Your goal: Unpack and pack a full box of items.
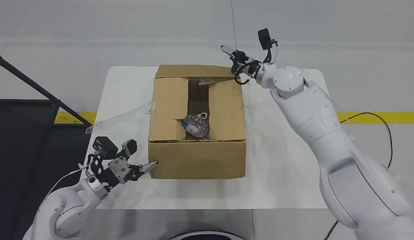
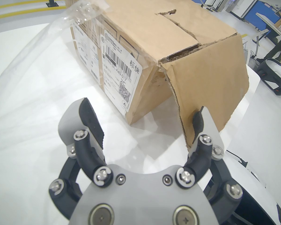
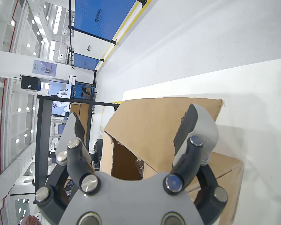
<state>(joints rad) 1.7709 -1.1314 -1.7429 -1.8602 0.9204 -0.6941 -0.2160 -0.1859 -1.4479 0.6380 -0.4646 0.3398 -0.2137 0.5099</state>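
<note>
The cardboard box (image 1: pixel 197 127) sat in the middle of the white desk (image 1: pixel 284 175), between the two end effectors. Its two long top flaps lay folded inward with a gap between them. Through that gap a crumpled bluish-grey packet (image 1: pixel 197 125) showed inside the box.

The left end effector (image 1: pixel 141 159) hung low over the desk just off the box's near corner, its fingers spread wide apart and gripping nothing. In the left wrist view, the left end effector (image 2: pixel 142 111) pointed at that corner. A torn end flap (image 2: pixel 215 80) hung loose ahead of it, and one fingertip (image 2: pixel 197 120) lay over the lower edge of that flap, though whether it pressed on the card could not be told. The other finger stood over bare desk. Further ahead of this end effector, a white shipping label (image 2: pixel 117 66) was stuck on the box's side. Beyond the label, a strip of clear plastic film (image 2: pixel 86 3) trailed from the box's top edge down towards the desk.

The right end effector (image 1: pixel 231 62) was at the opposite, far corner of the box, raised above the top. It too was open and held nothing. In its own wrist view the right end effector (image 3: pixel 131 118) had a raised flap (image 3: pixel 159 115) of the box just beyond its fingertips, and the dark opening of the box lay beneath that flap — the fingers apart from the card, as far as could be seen.
</note>
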